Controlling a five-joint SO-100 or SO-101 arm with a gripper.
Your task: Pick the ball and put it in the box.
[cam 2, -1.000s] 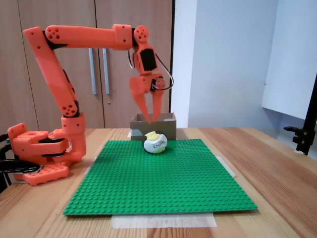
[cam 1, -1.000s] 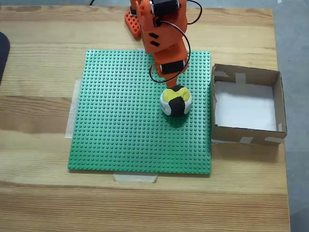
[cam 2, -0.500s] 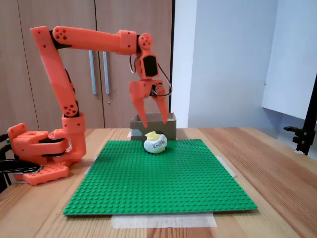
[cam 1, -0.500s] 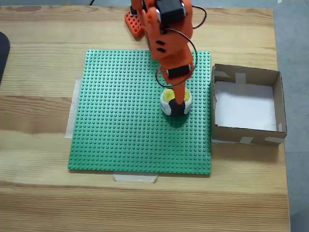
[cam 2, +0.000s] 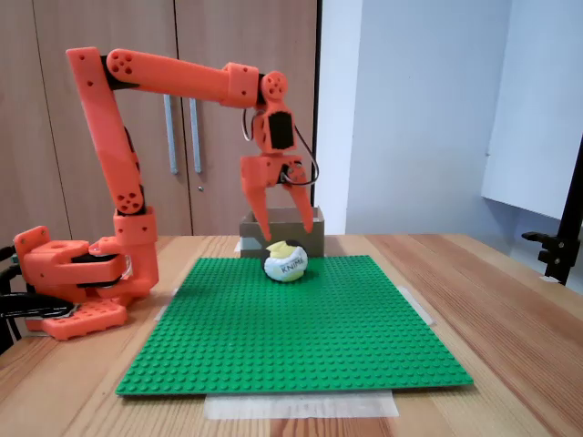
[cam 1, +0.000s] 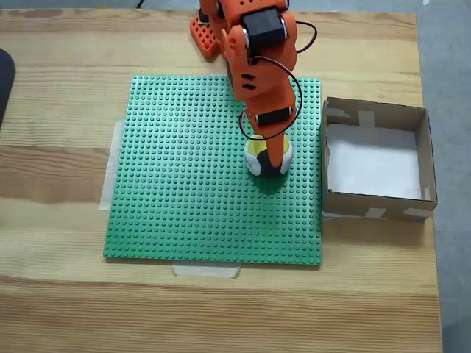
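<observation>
The ball (cam 1: pixel 259 163), yellow, black and white, rests on the green studded baseplate (cam 1: pixel 184 184) near its right side. Lettering shows on a white patch of the ball (cam 2: pixel 286 263). My orange gripper (cam 2: pixel 285 233) hangs open just above it, fingers pointing down and spread to either side of the ball's top without touching it. From above, the gripper (cam 1: pixel 271 153) covers the ball's upper part. The box (cam 1: pixel 375 115), brown cardboard with a white bottom and taped corners, stands right of the baseplate; its wall (cam 2: pixel 315 238) shows behind the ball.
The arm's base (cam 2: pixel 73 273) sits at the table's left in the side-on fixed view. A dark object (cam 1: pixel 4 81) pokes in at the left edge. A black stand (cam 2: pixel 560 246) rises at the right. Wooden cabinet doors stand behind.
The gripper has come down and shifted over the ball, its fingers spreading wider. The ball and box have not moved.
</observation>
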